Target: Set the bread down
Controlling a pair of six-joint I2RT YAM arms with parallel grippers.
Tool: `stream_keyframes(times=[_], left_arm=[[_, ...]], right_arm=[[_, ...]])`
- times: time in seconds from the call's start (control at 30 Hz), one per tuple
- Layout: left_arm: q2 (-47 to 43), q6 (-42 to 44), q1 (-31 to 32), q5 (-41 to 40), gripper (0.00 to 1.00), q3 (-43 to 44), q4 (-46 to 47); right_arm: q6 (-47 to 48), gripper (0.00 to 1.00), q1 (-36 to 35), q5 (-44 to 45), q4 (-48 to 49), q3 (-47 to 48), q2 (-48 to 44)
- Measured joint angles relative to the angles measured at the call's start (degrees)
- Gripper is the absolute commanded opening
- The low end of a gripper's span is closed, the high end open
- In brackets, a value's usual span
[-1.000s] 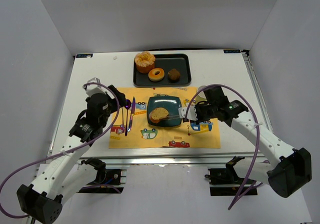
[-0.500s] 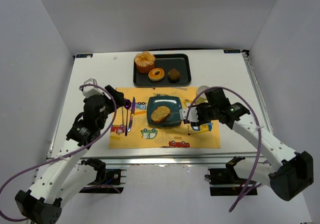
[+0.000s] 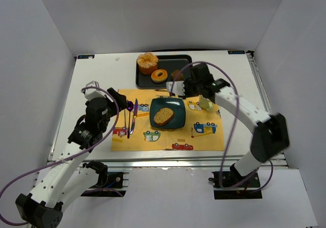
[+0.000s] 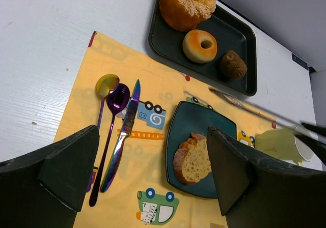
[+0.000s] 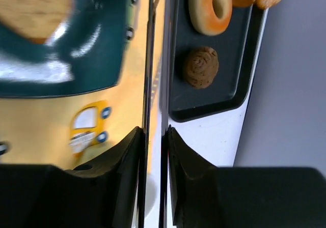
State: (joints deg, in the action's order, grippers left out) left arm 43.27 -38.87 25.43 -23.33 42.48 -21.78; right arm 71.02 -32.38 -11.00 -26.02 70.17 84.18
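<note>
Lying on the dark plate (image 3: 176, 105) mid-bench, the bread (image 3: 163, 116) shows from above, and the right gripper (image 3: 178, 88) hangs just beside the tray (image 3: 178, 62) at the far edge. Left wrist: the left gripper (image 4: 153, 131) is spread wide, empty, over the placemat (image 4: 112, 65). Right wrist: the right gripper pinches thin tongs (image 5: 149, 60), their blades nearly together.

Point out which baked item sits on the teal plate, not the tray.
The bread slice lies alone on the teal plate; the cake, ring donut and muffin sit on the black tray.
</note>
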Motion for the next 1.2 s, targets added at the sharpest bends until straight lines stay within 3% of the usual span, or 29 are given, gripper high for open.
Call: stream_keyframes(times=[0.13, 0.3, 0.87, 1.2], left_arm=[[-0.7, -0.1, 0.0, 0.0, 0.95, 0.0, 0.0], [-3.2, -0.7, 0.0, -0.1, 0.95, -1.1, 0.4], [-3.3, -1.5, 0.0, -0.1, 0.95, -1.8, 1.3], [-2.9, -1.5, 0.0, -0.2, 0.95, -1.8, 1.3]], right_arm=[[-0.1, 0.34, 0.0, 5.4, 2.8, 11.8, 15.2], [1.8, 0.41, 0.0, 10.1, 3.5, 20.9, 23.5], [4.3, 0.48, 0.0, 13.5, 2.1, 22.5, 24.6], [4.4, 0.47, 0.1, 15.4, 1.7, 26.8, 31.6]])
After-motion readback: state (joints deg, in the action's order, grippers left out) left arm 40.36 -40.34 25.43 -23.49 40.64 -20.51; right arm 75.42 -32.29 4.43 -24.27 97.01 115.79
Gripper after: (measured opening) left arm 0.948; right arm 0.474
